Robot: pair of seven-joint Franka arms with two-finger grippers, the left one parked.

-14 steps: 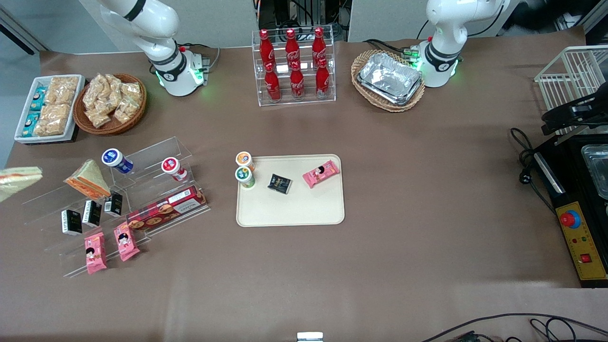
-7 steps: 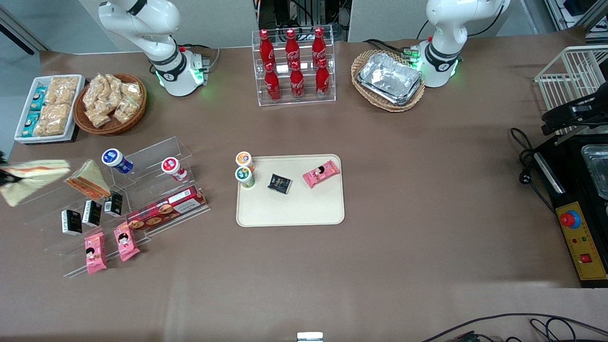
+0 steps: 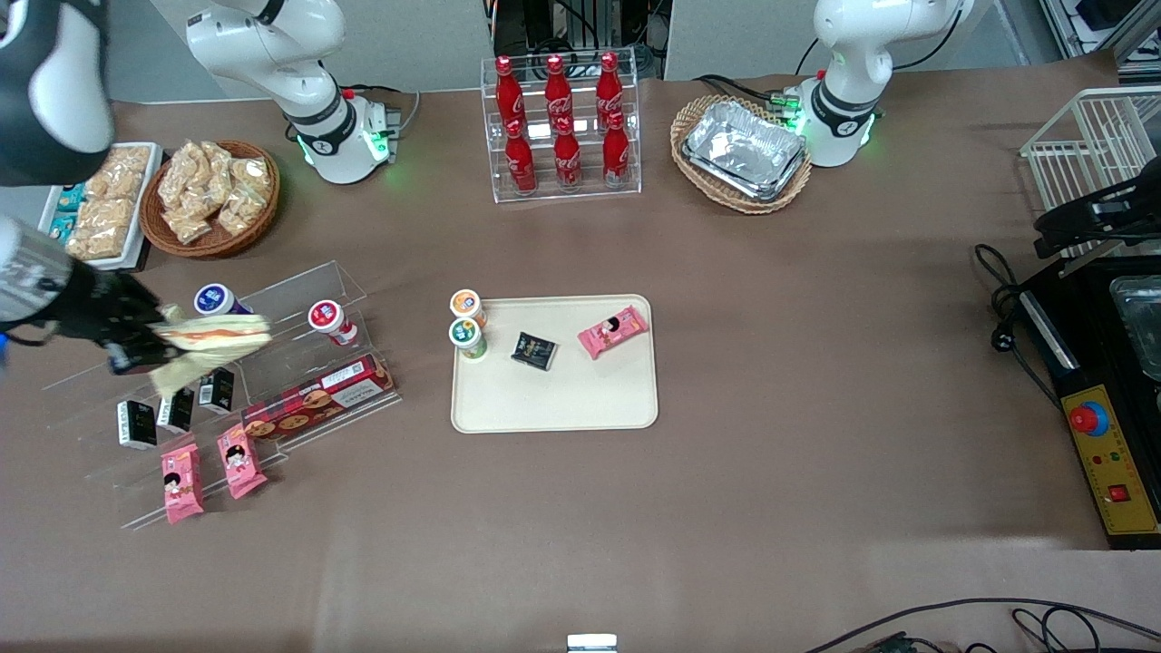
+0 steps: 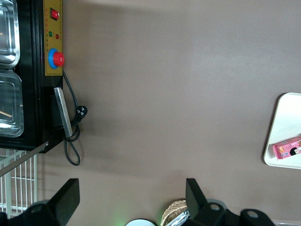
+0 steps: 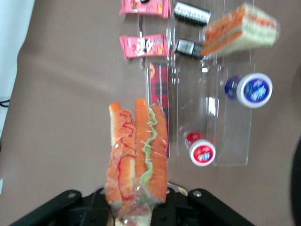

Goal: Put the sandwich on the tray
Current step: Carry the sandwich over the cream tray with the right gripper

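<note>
The whole table (image 3: 771, 508) is bare and brown, a flat, hard, smooth surface with a slight sheen. Toward the working arm's end stands a clear acrylic tiered rack (image 3: 299, 290), and the gripper (image 3: 145, 343) hangs above it, clamped onto the sandwich (image 3: 210, 337). In the right wrist view the sandwich (image 5: 136, 155) projects straight out from between the black fingers (image 5: 162, 207), which pinch its butt end; the grasp looks firm, with the wedge held clear of the rack.

Step in hand, by my judgement: transport to the tray (image 3: 553, 404). Carry the load high enough to clear the rack's upper edge and the red-capped cup (image 3: 328, 319) standing on it. Set down on the bare part of the tray nearer the front camera, since the part farther from it already holds two cups (image 3: 468, 326), a black packet (image 3: 533, 350) and a pink packet (image 3: 614, 331). Lower until the wedge rests flat before releasing; the low rim gives little restraint against sliding.

Materials: the sandwich is soft bread in glossy clear film, layered orange-red and pale green, and is likely to compress under excess force. A second wrapped sandwich (image 5: 240, 28) remains on the rack. The tray is rigid, smooth, cream-beige, rectangular with rounded corners.
</note>
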